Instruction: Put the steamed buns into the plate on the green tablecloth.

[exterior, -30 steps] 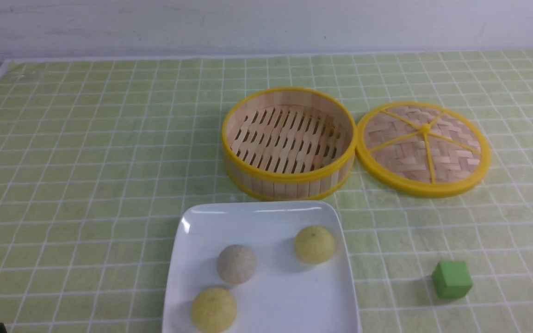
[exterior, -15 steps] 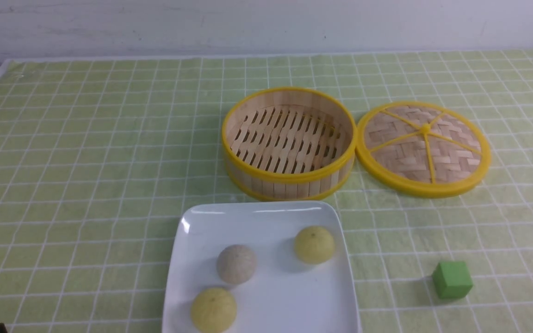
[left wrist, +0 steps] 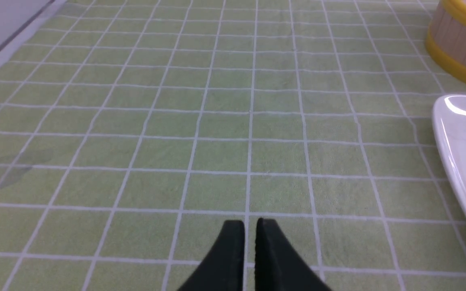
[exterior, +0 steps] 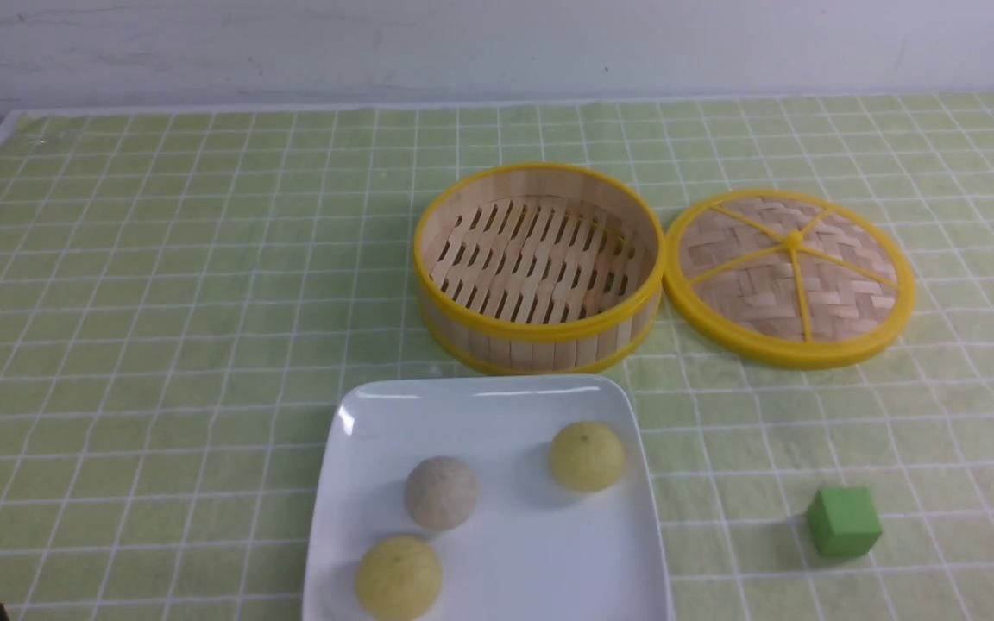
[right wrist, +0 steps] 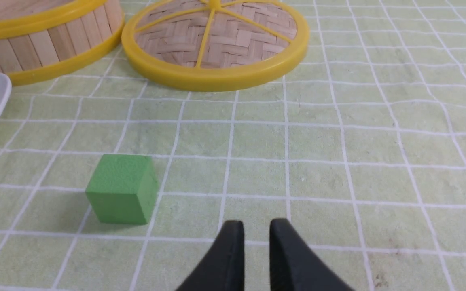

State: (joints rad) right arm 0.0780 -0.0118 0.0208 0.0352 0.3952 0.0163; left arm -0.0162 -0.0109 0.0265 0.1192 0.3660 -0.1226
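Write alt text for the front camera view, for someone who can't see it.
Three steamed buns, two yellow and one greyish, sit on a white square plate on a green checked tablecloth. Behind the plate stands an empty bamboo steamer basket, its woven lid flat beside it; a green cube lies to the plate's right.

right gripper (right wrist: 253, 226) empty, tips slightly parted over green tablecloth (right wrist: 358, 141); green cube (right wrist: 121, 188) nearby, woven lid (right wrist: 217, 40) beside steamer basket (right wrist: 43, 36) beyond.
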